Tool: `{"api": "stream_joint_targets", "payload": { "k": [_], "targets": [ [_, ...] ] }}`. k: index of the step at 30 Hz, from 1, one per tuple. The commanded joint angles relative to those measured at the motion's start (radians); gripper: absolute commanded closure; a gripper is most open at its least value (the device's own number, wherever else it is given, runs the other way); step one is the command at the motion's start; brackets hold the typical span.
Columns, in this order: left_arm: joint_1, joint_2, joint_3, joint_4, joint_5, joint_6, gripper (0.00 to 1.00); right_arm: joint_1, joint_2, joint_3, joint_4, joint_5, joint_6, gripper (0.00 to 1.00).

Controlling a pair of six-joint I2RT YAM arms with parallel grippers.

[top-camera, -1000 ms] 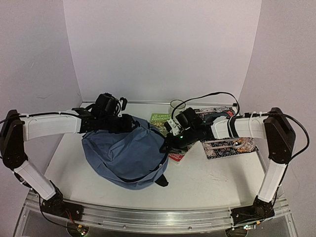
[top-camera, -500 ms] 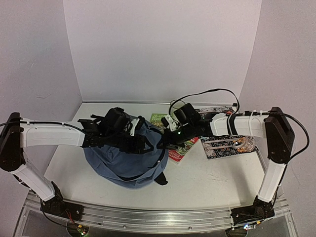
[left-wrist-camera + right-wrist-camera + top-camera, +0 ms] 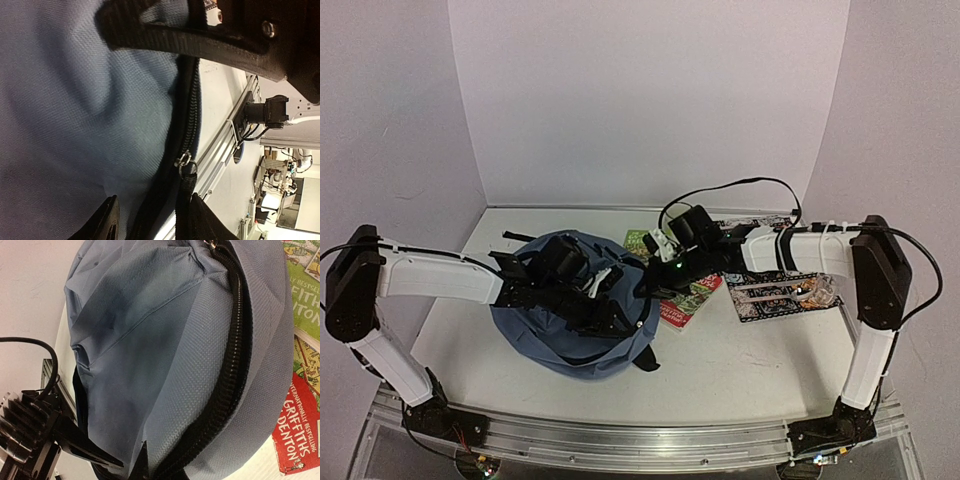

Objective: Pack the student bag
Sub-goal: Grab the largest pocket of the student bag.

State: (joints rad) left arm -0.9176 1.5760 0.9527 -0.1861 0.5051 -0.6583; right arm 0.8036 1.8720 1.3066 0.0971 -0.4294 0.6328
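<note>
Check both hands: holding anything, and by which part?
Right hand is shut on the student bag, pinching its edge beside the zipper. Left hand stands open astride that zipper, not closed on it.

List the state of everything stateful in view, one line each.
student bag: lying on table, zipper closed where visible
left end effector: open, straddling the zipper edge
right end effector: shut, seemingly pinching the bag's edge
red book: closed, flat
green book: closed, flat
</note>
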Motion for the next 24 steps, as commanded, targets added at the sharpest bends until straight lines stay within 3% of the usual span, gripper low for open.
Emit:
{"api": "stream_joint_targets", "payload": {
  "k": [1,8,15,24],
  "targets": [
    [-0.006,0.015,0.022,0.022,0.061,-0.014,0.56,0.003,0.019,0.055,0.03,-0.01,0.001,0.99],
    [-0.006,0.045,0.062,0.024,0.082,-0.018,0.7,0.003,0.024,0.063,0.03,-0.011,-0.004,0.99],
    [-0.007,0.013,0.05,0.024,0.077,-0.028,0.99,0.003,0.027,0.066,0.024,0.0,-0.017,1.0],
    [-0.006,-0.118,-0.013,-0.095,-0.028,-0.015,1.0,-0.035,0.017,0.045,-0.021,0.049,-0.075,1.0]
  ]
}}
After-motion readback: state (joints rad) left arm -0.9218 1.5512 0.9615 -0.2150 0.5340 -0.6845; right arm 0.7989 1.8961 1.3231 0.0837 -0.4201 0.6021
